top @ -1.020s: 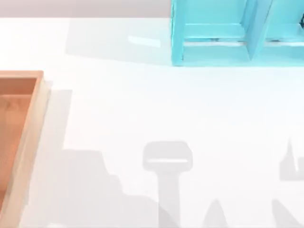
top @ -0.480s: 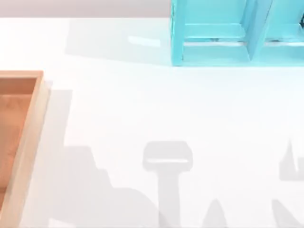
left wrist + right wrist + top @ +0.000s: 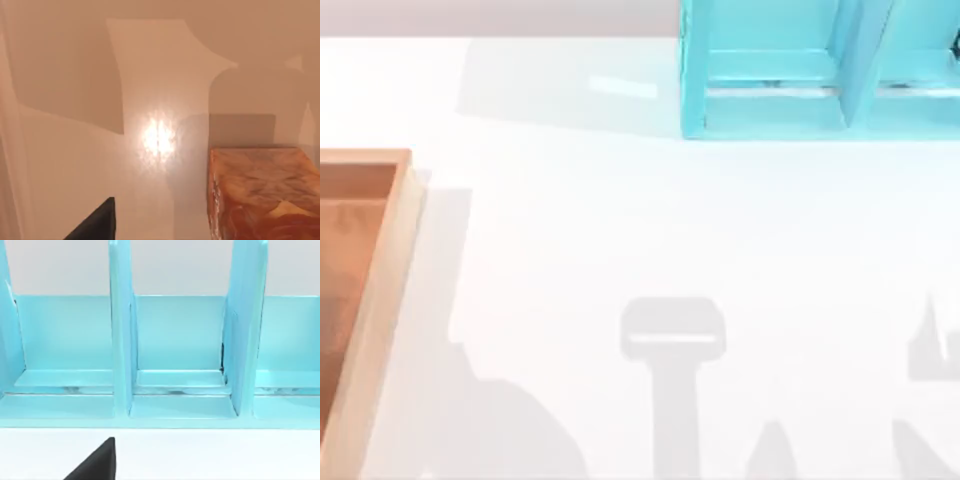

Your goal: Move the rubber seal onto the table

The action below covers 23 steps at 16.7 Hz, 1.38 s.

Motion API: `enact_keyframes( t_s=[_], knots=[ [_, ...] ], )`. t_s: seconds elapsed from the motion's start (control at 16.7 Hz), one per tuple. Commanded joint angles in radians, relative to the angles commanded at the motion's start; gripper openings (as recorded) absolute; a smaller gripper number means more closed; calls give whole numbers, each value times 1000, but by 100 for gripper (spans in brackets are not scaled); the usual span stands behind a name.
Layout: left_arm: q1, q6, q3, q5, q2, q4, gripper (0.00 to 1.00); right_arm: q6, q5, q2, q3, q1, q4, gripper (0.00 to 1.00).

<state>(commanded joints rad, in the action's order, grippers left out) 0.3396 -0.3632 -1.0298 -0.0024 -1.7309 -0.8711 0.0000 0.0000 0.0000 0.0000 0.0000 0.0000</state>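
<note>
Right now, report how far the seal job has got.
Nothing done yet. The rubber seal stands on an orange-brown surface, close under the left wrist camera, ungripped. Grasping it, lifting it and setting it on the white table all remain. The right wrist camera faces the turquoise shelf.

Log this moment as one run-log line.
left arm: over orange-brown wooden tray, tan-orange mottled rubber seal close below | right arm: facing turquoise shelf unit | seal: not yet on white table

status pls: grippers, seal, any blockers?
Left gripper finger beside rubber seal, on the wooden tray. Right gripper finger facing the turquoise shelf unit. Grip state unclear. Table open for placement.
</note>
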Motion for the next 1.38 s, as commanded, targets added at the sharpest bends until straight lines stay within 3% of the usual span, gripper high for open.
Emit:
enact_keyframes(
  t_s=[0.48,1.26,1.38],
  knots=[
    [-1,1,62,0,-16,80,100,0,0,0,0,0,0,100],
    [-1,1,62,0,-16,80,2,0,0,0,0,0,0,100],
    [-1,1,62,0,-16,80,0,0,0,0,0,0,0,100]
  ],
)
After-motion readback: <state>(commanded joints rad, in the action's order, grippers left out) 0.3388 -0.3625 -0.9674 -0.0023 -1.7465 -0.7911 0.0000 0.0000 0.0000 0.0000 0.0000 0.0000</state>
